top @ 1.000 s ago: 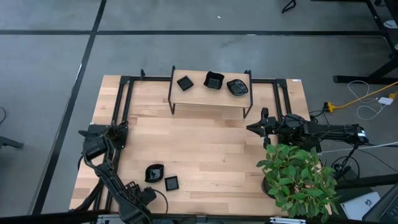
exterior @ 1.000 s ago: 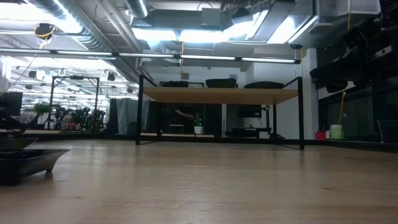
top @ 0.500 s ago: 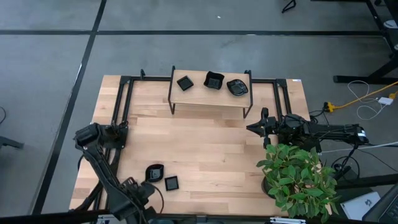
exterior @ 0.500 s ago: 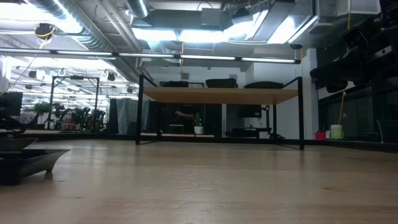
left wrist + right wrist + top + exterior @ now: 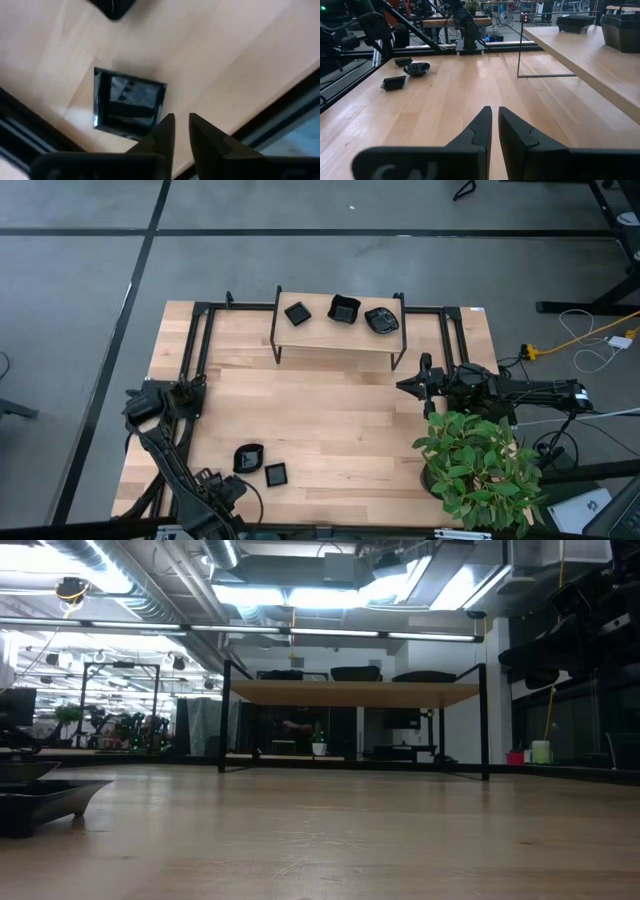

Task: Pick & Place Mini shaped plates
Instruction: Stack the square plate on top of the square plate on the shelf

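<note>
Two mini shaped plates lie flat on the table near its front left: a rounded one point(image 5: 248, 457) and a small square one point(image 5: 275, 474) point(image 5: 129, 107). Three more rest on the raised wooden shelf point(image 5: 340, 338) at the back: a square one point(image 5: 297, 313) and two others point(image 5: 344, 309) point(image 5: 381, 320). My left gripper point(image 5: 236, 490) point(image 5: 182, 131) points down above the table just beside the square plate, slightly open with nothing between its fingers. My right gripper point(image 5: 405, 387) point(image 5: 495, 116) waits at the right side, level and shut.
A potted green plant point(image 5: 478, 465) stands at the front right, close to the right arm. A black metal frame point(image 5: 195, 340) runs along the table's edges. A dark dish point(image 5: 40, 802) sits at the far left in the low view.
My left gripper has risen a little above the table by the square plate near the front edge. Both plates on the table have stayed where they were.
</note>
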{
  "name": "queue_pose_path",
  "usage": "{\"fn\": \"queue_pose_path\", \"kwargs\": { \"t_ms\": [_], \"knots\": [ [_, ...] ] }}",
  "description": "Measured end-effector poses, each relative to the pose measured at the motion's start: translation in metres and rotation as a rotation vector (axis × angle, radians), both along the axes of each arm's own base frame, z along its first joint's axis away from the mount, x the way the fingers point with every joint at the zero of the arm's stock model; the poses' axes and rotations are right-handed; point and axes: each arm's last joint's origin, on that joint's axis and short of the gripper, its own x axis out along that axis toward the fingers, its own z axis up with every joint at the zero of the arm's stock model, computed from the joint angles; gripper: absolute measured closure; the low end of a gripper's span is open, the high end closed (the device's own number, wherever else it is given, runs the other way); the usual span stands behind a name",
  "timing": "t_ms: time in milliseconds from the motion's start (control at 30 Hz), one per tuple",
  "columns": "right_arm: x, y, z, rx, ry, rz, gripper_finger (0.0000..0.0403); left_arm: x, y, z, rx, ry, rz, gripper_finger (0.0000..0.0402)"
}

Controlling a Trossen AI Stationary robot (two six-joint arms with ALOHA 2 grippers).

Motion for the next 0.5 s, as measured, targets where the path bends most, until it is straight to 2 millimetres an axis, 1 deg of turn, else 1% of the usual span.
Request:
{"fn": "queue_pose_path", "kwargs": {
  "t_ms": [133,300,400,500],
  "knots": [
    [0.0,0.0,0.0,0.0,0.0,0.0,0.0369,-0.001,-0.001,-0.011,0.029,0.062,-0.004,0.0316],
    [0.0,0.0,0.0,0.0,0.0,0.0,0.0369,-0.001,-0.001,-0.012,0.042,0.044,-0.011,0.0271],
    [0.0,0.0,0.0,0.0,0.0,0.0,0.0369,-0.003,-0.002,-0.013,0.047,0.049,-0.015,0.0252],
    [0.0,0.0,0.0,0.0,0.0,0.0,0.0369,-0.005,-0.004,-0.02,0.066,0.061,-0.023,0.024]
  ]
}}
